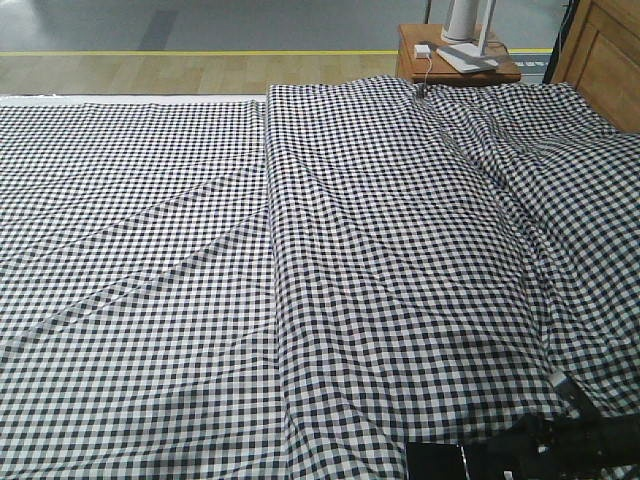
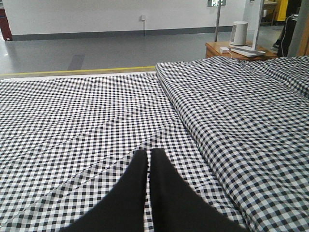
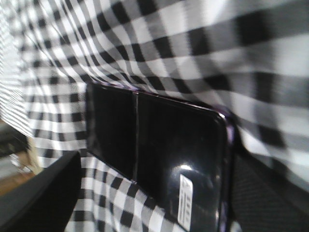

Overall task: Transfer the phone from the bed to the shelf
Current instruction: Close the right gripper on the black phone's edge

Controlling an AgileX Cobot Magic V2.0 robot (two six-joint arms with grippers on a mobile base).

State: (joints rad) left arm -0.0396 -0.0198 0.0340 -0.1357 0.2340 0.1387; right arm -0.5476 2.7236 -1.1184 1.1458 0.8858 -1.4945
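Black fingers of the right gripper fill the lower corners of the right wrist view, spread wide. The phone lies flat between them on the bed. One finger sits right against the phone's pinkish edge, though blur makes contact hard to judge. The other stands apart, with checked sheet showing in the gap. A white sticker sits at the end of the phone nearest the gripper.

From the front, that arm reaches in low from the bottom right corner. Only a dark bulk shows there, its fingertips too murky to pick out, and both it and the phone are cut by the frame edge.

The left gripper points forward just above the sheet, its fingers pressed together with nothing between them. A raised fold of bedding runs along to its right.
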